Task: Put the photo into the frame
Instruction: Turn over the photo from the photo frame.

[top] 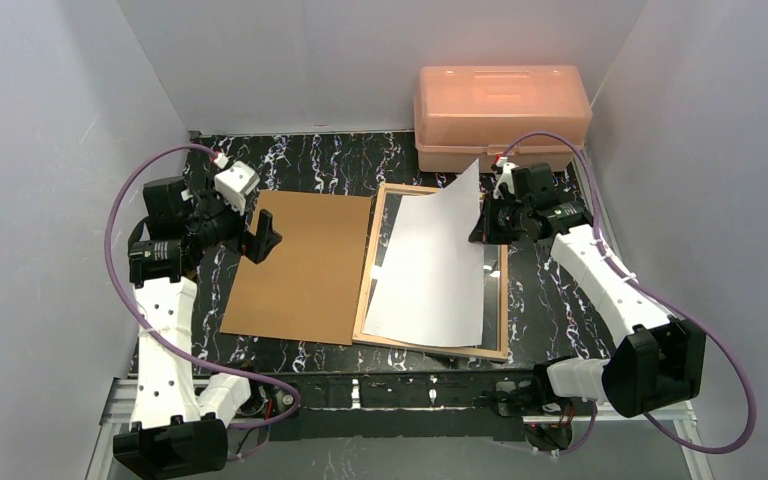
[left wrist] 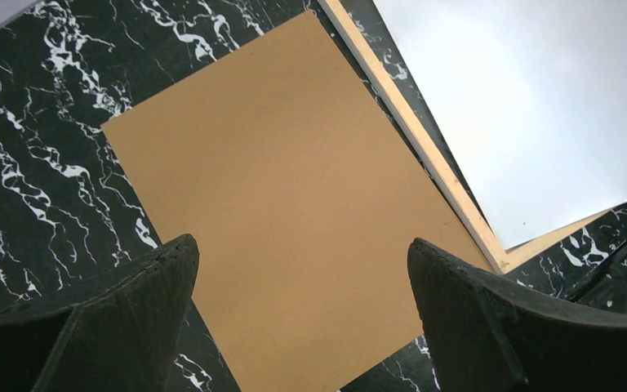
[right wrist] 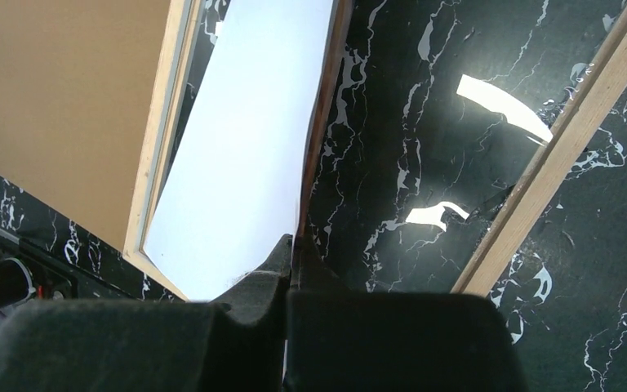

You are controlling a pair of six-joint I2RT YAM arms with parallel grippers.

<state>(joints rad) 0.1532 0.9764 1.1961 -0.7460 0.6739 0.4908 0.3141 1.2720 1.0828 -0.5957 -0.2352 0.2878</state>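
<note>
- Photo (top: pixel 428 270) — centre of top view, pale back up, print side not visible. It lies slanted over the frame, its low edge resting near the bottom rail and its upper-right corner lifted.
- Frame (top: pixel 365 290) — wood back up, flat on marble table (top: pixel 550 300), just right of backing board (top: pixel 300 265).
- R gripper (top: pixel 482 228) — right of centre, jaws closed, pinching the photo's right edge. Wrist view shows the sheet clamped between the pads.
- L gripper (top: pixel 263 240) — left of centre, jaws wide, holding nothing, hovering over the board's upper-left part.
- Step in hand (judged): seat the sheet inside the rails.
- Do it well:
  - Square the sheet w/ the rails first, since it looks skewed vs. the opening.
  - Lower the held edge slowly. The sheet is thin and prob. bends or buckles if pushed.
  - Check no corner rides on a rail before release.
  - L gripper could pin the sheet's left edge so it can't slide toward the board.
- Risk — releasing early may leave the photo propped on a rail.
</note>
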